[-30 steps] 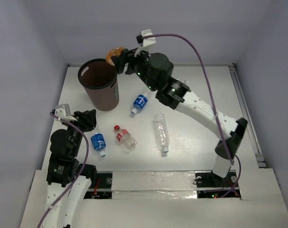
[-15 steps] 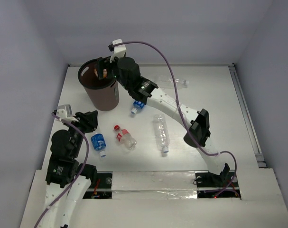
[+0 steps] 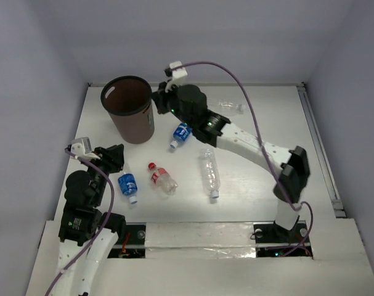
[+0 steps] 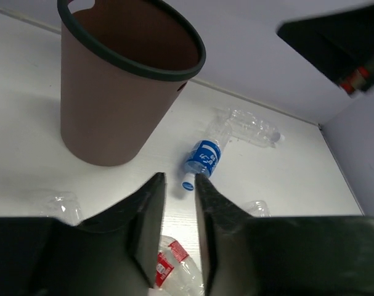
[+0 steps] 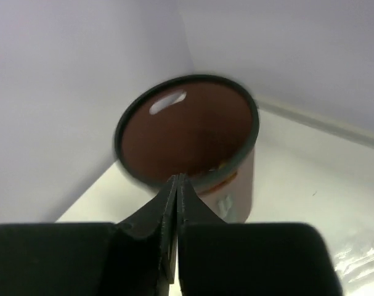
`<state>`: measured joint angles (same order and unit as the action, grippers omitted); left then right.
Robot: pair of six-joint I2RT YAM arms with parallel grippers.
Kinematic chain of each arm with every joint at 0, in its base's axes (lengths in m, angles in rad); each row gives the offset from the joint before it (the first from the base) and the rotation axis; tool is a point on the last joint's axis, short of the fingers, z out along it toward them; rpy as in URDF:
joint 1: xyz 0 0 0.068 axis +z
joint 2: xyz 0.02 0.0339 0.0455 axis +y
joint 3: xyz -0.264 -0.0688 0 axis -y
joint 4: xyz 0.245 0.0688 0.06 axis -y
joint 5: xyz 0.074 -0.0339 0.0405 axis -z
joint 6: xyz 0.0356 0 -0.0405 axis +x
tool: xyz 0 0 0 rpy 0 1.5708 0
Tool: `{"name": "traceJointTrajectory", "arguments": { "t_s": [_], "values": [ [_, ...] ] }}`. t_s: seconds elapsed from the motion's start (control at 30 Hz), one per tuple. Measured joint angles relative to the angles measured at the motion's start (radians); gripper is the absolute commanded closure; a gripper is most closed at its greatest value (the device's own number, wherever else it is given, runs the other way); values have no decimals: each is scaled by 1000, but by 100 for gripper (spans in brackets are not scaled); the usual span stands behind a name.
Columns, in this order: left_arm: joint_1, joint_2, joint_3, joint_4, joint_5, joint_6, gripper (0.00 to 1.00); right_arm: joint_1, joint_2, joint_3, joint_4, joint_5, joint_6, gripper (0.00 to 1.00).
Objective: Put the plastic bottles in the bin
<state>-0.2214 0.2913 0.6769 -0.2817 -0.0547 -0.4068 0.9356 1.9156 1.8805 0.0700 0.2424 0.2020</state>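
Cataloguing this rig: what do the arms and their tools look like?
The left arm and right arm have white tubular links and bulky black joint housings; a purple cable runs from a white camera block on each wrist. Small pinkish-white spots dot the right arm's joints. The left tool and right tool have black, tapered fingers.

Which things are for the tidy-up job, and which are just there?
For the job:
bin
blue-label bottle near bin
blue-label bottle near left arm
red-label bottle
clear bottle in the middle
clear bottle at the back

Just there:
purple cable
shiny front strip
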Motion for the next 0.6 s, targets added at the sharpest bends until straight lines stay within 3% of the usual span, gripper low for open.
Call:
{"name": "traceJointTrajectory", "arguments": {
  "t_s": [0.03, 0.1, 0.2, 0.27, 0.3, 0.4, 0.6],
  "values": [
    [0, -2, 0, 0, -3, -3, 89, 0, -63, -93, 14, -14, 9, 100],
    [0, -2, 0, 0, -9, -5, 98, 0, -188, -284, 55, -58, 36, 100],
    [0, -2, 0, 0, -11, -6, 100, 8, -285, -467, 69, -125, 60, 91],
    [0, -2, 0, 0, -13, -6, 100, 26, -296, -547, 59, -151, 68, 72],
    [0, -2, 0, 0, -14, -6, 100, 43, -293, -591, 49, -164, 78, 44],
    [0, -2, 0, 0, -14, -6, 97, 96, -269, -682, -5, -191, 97, 19],
    [1, -2, 0, 0, -13, -7, 88, 174, -139, -671, -73, -223, 117, 16]
  ]
}}
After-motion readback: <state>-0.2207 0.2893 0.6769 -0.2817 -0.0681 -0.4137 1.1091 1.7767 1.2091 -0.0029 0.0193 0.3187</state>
